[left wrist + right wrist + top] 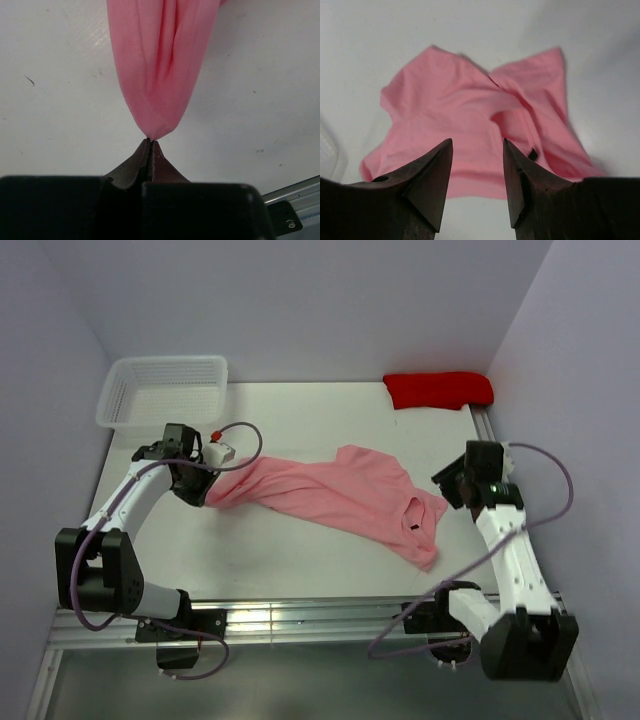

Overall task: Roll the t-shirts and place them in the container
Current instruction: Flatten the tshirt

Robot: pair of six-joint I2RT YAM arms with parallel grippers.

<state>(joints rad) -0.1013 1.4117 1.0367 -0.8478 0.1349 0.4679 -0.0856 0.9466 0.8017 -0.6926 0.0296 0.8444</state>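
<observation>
The left arm reached forward from its base, elbow bent and wrist tipped down. The left gripper (pixel 150 143) had its jaws pressed tight together (a fold of the t-shirt (pixel 160 65) was pinched at the very tips). The right arm rose from its base and leaned inward, and the right gripper (pixel 477 145) held its fingers (pixel 432 185) spread apart.
</observation>
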